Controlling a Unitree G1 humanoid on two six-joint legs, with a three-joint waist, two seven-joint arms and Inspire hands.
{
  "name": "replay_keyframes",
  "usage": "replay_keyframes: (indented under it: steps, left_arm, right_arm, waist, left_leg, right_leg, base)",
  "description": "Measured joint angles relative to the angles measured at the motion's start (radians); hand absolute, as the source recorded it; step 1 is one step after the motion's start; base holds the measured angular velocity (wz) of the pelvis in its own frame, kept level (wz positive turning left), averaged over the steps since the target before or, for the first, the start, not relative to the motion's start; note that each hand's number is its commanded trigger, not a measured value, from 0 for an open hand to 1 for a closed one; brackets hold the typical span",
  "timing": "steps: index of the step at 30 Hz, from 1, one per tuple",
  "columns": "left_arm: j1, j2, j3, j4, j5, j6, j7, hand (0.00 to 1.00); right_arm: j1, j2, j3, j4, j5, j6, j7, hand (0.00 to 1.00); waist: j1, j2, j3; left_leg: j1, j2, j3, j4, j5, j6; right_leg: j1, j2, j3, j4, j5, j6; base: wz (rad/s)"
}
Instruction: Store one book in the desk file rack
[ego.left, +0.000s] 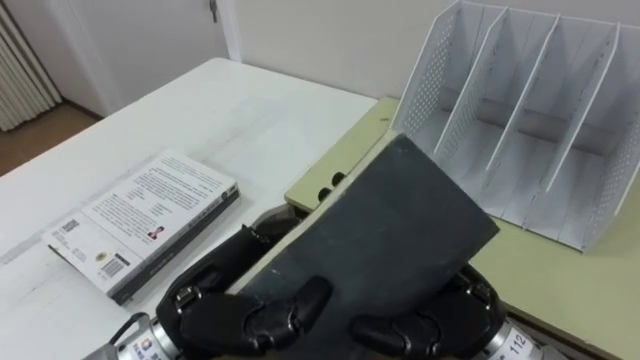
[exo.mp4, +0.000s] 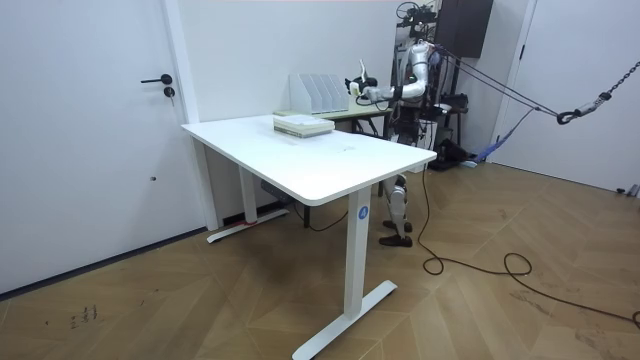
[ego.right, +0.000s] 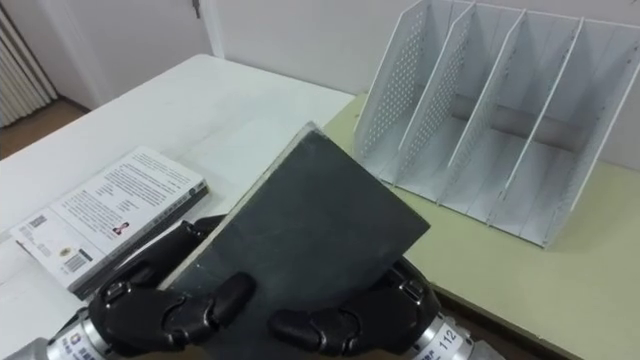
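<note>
Counter (ego.left: 250, 110), mid-task: left robot hand (ego.left: 215, 312) & right robot hand (ego.left: 440, 326) grip book (ego.left: 400, 225) w/ fingers curled. Rack (ego.left: 430, 75) ahead empty; insertion pending.

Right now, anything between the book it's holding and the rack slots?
Nothing visible. The dark book, gripped by the left hand and right hand, faces the file rack across bare green desk; the rack's slots look empty. The white book lies off to the left on the white table, out of the path.
</note>
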Motion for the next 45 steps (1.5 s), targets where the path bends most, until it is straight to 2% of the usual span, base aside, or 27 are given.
replay_keyframes:
  steps: [3,8,13,20,21,23,30,35,40,45]
  left_arm:
    - [0.000,0.021,0.000,0.002,0.000,0.000,-0.003,1.00]
    - [0.000,0.032,0.000,0.003,0.000,0.000,-0.019,1.00]
    - [0.000,0.037,0.000,0.003,0.000,0.001,-0.021,1.00]
    - [0.000,0.038,0.000,0.003,-0.001,0.001,-0.034,1.00]
    - [0.000,0.038,0.000,0.003,-0.001,0.001,-0.035,1.00]
    - [0.000,0.038,0.000,0.003,-0.001,0.001,-0.037,1.00]
    - [-0.003,0.038,0.000,0.033,-0.011,0.002,-0.036,1.00]
    - [-0.005,0.037,0.001,0.059,-0.027,0.014,-0.030,1.00]
    - [-0.032,0.036,0.001,0.061,-0.026,0.018,-0.035,1.00]
    - [-0.054,0.018,0.001,0.060,-0.029,0.018,-0.059,1.00]
  right_arm:
    - [0.000,-0.002,0.000,0.000,0.000,0.000,0.000,0.00]
    - [0.000,-0.004,0.000,0.000,0.020,0.001,0.000,0.00]
    - [0.000,-0.007,0.000,-0.002,0.038,0.004,0.000,0.00]
    - [0.000,-0.017,0.000,-0.012,0.108,0.013,0.000,0.00]
    - [0.000,-0.019,0.000,-0.013,0.109,0.013,0.000,0.54]
    - [0.000,-0.026,0.000,-0.017,0.111,0.013,0.001,1.00]
    - [-0.001,-0.033,0.000,-0.017,0.147,0.014,-0.002,1.00]
    - [-0.001,-0.034,-0.002,-0.018,0.157,0.014,-0.002,1.00]
    - [-0.018,-0.033,-0.007,-0.023,0.156,0.021,-0.004,1.00]
    - [-0.038,-0.028,-0.013,-0.056,0.156,0.012,-0.013,1.00]
  waist:
    - [0.001,-0.001,0.0001]
    - [0.001,-0.008,-0.0006]
    - [0.000,-0.010,-0.0018]
    - [0.018,-0.010,-0.0022]
    - [0.020,-0.010,-0.0023]
    - [0.022,-0.010,-0.0027]
    - [0.021,-0.008,-0.0033]
    - [0.020,-0.009,-0.0029]
    - [0.021,-0.009,-0.0025]
    - [0.022,-0.010,-0.0027]
  left_leg:
    - [0.000,0.000,0.002,0.002,0.000,0.000]
    - [-0.001,0.000,0.002,0.005,0.000,0.000]
    - [-0.001,0.000,0.006,0.005,0.000,0.000]
    - [0.001,0.002,0.012,0.006,0.000,0.000]
    - [0.001,0.002,0.012,0.006,0.000,0.000]
    - [0.000,0.003,0.012,0.008,0.000,0.000]
    - [-0.001,0.003,0.012,0.012,0.000,0.000]
    - [-0.002,0.004,0.012,0.011,0.000,0.000]
    - [-0.012,0.004,0.013,0.013,0.000,0.000]
    - [-0.012,0.005,0.022,0.012,0.000,0.000]
  right_leg:
    - [0.000,0.000,0.000,0.001,-0.001,0.000]
    - [0.000,0.000,0.000,0.000,-0.002,0.000]
    - [-0.001,-0.001,0.000,-0.001,-0.002,0.001]
    - [-0.001,-0.001,0.001,0.001,-0.002,0.001]
    - [-0.001,-0.001,0.001,0.001,-0.002,0.001]
    - [-0.001,-0.001,0.000,0.001,-0.002,0.001]
    - [0.000,-0.001,-0.001,0.002,-0.002,0.001]
    - [-0.004,-0.001,-0.001,0.002,-0.002,0.001]
    - [-0.014,-0.001,-0.001,0.003,-0.002,0.001]
    - [-0.014,-0.001,0.001,-0.001,-0.002,0.001]
  base:
    - [0.00]
    - [0.00]
    - [0.00]
    - [0.00]
    - [0.00]
    - [0.00]
    - [0.00]
    - [0.00]
    - [0.00]
    - [0.00]
